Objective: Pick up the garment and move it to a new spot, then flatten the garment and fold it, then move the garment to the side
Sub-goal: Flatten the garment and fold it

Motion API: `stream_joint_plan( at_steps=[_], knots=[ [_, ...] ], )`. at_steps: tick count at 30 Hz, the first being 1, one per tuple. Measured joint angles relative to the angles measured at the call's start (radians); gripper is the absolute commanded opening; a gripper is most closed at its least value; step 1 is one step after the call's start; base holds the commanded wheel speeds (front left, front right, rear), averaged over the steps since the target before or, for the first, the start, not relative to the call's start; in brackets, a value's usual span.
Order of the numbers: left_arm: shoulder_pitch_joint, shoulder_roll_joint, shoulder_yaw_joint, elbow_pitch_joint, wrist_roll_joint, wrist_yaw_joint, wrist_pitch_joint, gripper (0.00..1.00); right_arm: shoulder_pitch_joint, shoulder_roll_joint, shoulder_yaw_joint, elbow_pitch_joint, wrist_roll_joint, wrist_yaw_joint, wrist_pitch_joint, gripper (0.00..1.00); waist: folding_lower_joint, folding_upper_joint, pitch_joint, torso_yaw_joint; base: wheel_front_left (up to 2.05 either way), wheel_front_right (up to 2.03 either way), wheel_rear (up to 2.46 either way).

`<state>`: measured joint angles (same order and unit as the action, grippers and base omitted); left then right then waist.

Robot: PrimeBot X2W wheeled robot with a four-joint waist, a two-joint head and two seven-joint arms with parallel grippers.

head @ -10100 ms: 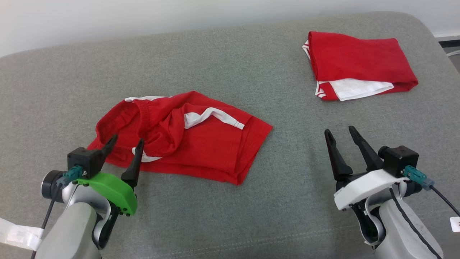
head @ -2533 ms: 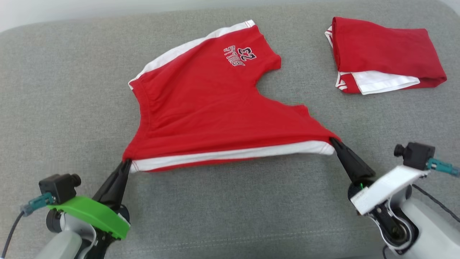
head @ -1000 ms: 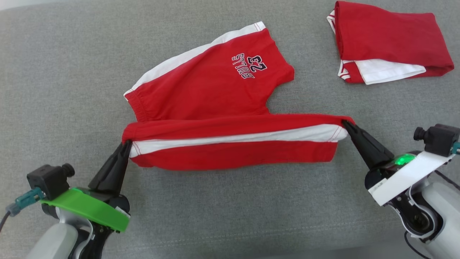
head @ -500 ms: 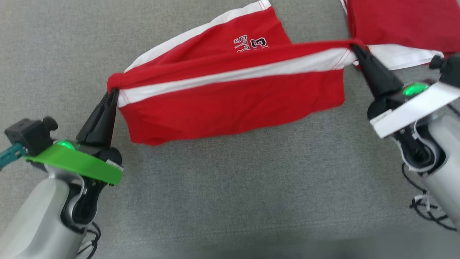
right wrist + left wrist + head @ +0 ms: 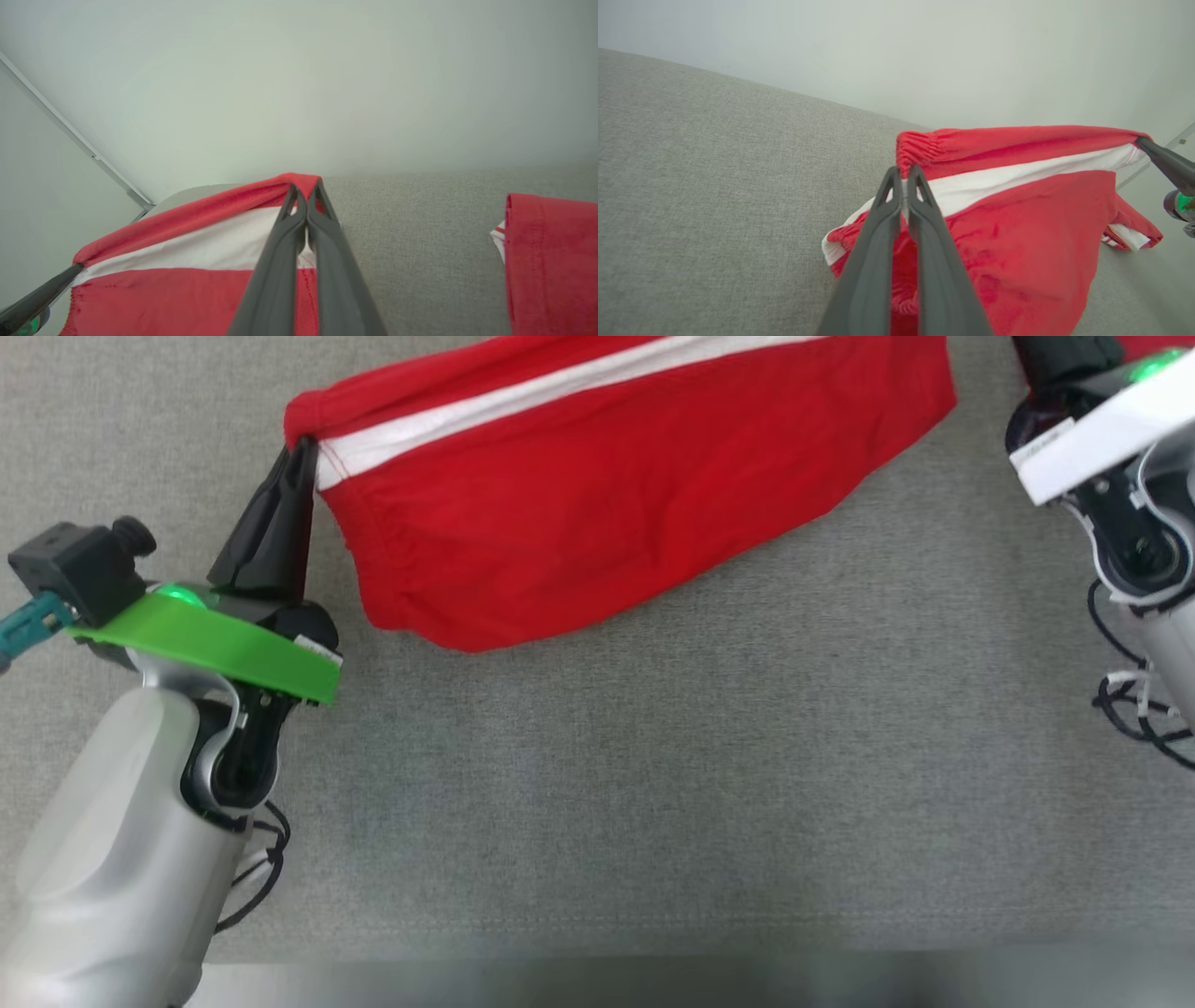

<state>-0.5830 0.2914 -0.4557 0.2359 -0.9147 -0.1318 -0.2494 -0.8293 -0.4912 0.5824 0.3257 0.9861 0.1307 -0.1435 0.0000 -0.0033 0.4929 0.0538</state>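
Over grey weave (image 5: 653, 784), taut red garment (image 5: 597, 495)

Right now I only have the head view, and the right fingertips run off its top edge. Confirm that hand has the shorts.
Observer: It does. In the right wrist view the right gripper is shut on a red corner of the shorts, next to the white stripe.
Operator: Tell me what lies beside that corner.
Observer: A folded garment, also red, lies on the cushion. Bare grey shows between it and the shorts.
Operator: Now check the left grip.
Observer: In the left wrist view the left gripper is shut just under the gathered waistband.
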Motion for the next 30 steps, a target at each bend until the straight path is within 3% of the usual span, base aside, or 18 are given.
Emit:
stream_joint_plan(
  at_steps=[9,12,14,15,16,17,18,19,20,30],
  knots=[
    [-0.083,-0.059,0.003,0.083,0.013,0.0,-0.002,0.0,-0.137,0.046,0.028,0.154,-0.03,-0.008,0.061,0.0,0.0,0.0,0.081,0.05,0.0,0.0,0.0],
    [-0.107,-0.077,0.001,0.113,0.017,0.0,-0.002,0.0,-0.17,0.057,0.04,0.205,-0.048,-0.009,0.071,0.05,0.0,0.0,0.101,0.069,0.0,0.0,0.0],
    [-0.116,-0.088,0.004,0.13,0.021,0.0,-0.002,0.0,-0.187,0.069,0.049,0.238,-0.056,-0.009,0.074,0.15,0.0,0.0,0.112,0.08,0.0,0.0,0.0],
    [-0.118,-0.091,0.005,0.141,0.021,0.0,-0.002,0.0,-0.193,0.079,0.053,0.252,-0.058,-0.009,0.074,0.22,0.0,0.0,0.116,0.085,0.0,0.0,0.0],
    [-0.119,-0.092,0.006,0.151,0.021,0.0,-0.002,0.0,-0.198,0.088,0.058,0.266,-0.063,-0.009,0.074,0.45,0.0,0.0,0.12,0.089,0.0,0.0,0.0],
    [-0.119,-0.092,0.006,0.163,0.021,0.0,-0.002,0.0,-0.204,0.096,0.063,0.278,-0.063,-0.009,0.074,0.95,0.0,0.0,0.123,0.093,0.0,0.0,0.0],
    [-0.119,-0.093,0.002,0.177,0.021,0.0,-0.002,0.05,-0.21,0.104,0.067,0.289,-0.063,-0.009,0.074,1.0,0.0,0.0,0.126,0.096,0.0,0.0,0.0],
    [-0.119,-0.095,0.001,0.185,0.024,0.0,-0.003,0.34,-0.216,0.109,0.068,0.301,-0.063,-0.009,0.074,1.0,0.0,0.0,0.128,0.098,0.0,0.0,0.0],
    [-0.121,-0.097,0.001,0.193,0.028,0.0,-0.003,0.97,-0.222,0.113,0.07,0.314,-0.064,-0.009,0.074,1.0,0.0,0.0,0.129,0.099,0.0,0.0,0.0],
    [-0.137,-0.11,0.021,0.24,0.07,0.0,-0.003,1.0,-0.228,0.146,0.09,0.415,-0.073,-0.008,0.008,1.0,0.0,0.0,0.093,0.085,0.0,0.0,0.0]
  ],
)
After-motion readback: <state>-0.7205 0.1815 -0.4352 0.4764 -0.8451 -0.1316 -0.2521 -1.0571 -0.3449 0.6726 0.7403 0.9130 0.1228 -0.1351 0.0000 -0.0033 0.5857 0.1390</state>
